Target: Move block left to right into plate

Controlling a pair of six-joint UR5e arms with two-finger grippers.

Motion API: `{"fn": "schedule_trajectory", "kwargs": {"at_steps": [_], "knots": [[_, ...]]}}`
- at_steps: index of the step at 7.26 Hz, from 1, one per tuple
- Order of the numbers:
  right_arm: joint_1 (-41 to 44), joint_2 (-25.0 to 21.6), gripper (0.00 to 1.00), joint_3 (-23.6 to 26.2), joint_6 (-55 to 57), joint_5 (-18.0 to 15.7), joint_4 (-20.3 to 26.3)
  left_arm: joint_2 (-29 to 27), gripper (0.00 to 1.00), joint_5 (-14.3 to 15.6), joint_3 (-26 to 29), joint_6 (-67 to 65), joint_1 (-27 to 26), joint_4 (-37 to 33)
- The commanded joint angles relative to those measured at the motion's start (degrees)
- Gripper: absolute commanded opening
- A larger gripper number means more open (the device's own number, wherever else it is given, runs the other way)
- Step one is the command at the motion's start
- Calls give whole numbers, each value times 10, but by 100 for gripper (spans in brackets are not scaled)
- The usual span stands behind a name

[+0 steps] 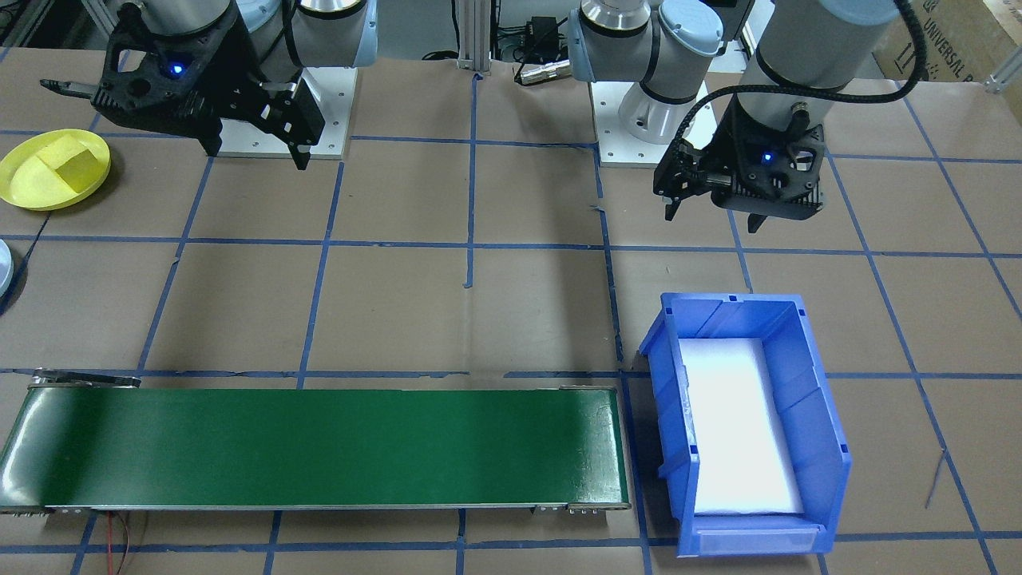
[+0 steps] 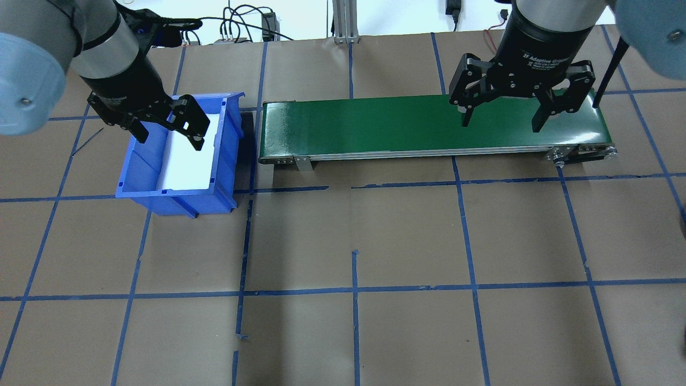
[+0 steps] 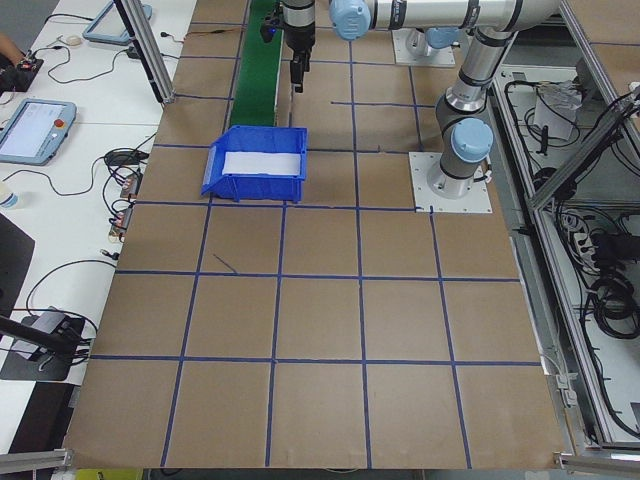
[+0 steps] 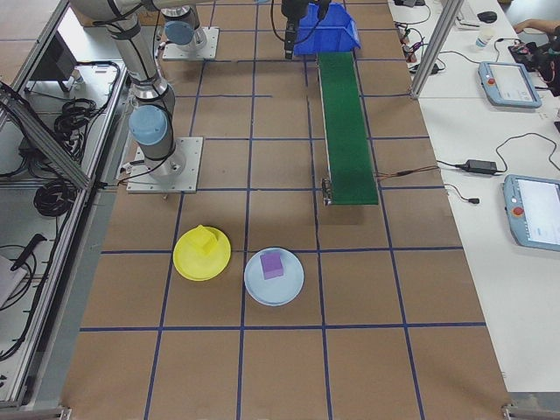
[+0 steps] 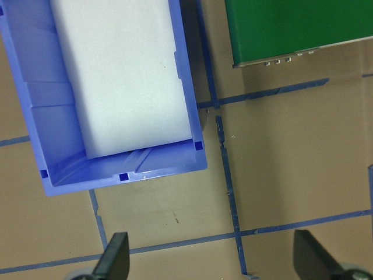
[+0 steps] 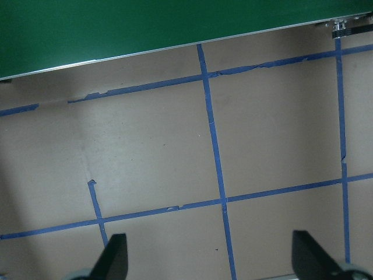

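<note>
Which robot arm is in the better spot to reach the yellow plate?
Probably the right. The right gripper hangs open on the side of the round yellow plastic plate, which already holds a yellow block. The left gripper is open by the blue plastic bin, far away.

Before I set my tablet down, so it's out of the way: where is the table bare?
Bare brown paper lies on the robot's side of the long green conveyor belt and blue plastic bin. Crowded: around the round yellow plastic plate and pale blue plate.
</note>
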Motion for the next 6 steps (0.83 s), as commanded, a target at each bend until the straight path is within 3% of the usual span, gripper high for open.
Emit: {"fn": "schedule_trajectory", "kwargs": {"at_steps": [1,6], "knots": [[-1,1,100,4,-5,-4,-9,-2,100,1,-6,-5,-24,18],[-10,1,100,11,-38,3,-19,-1,100,2,-8,0,-22,37]]}}
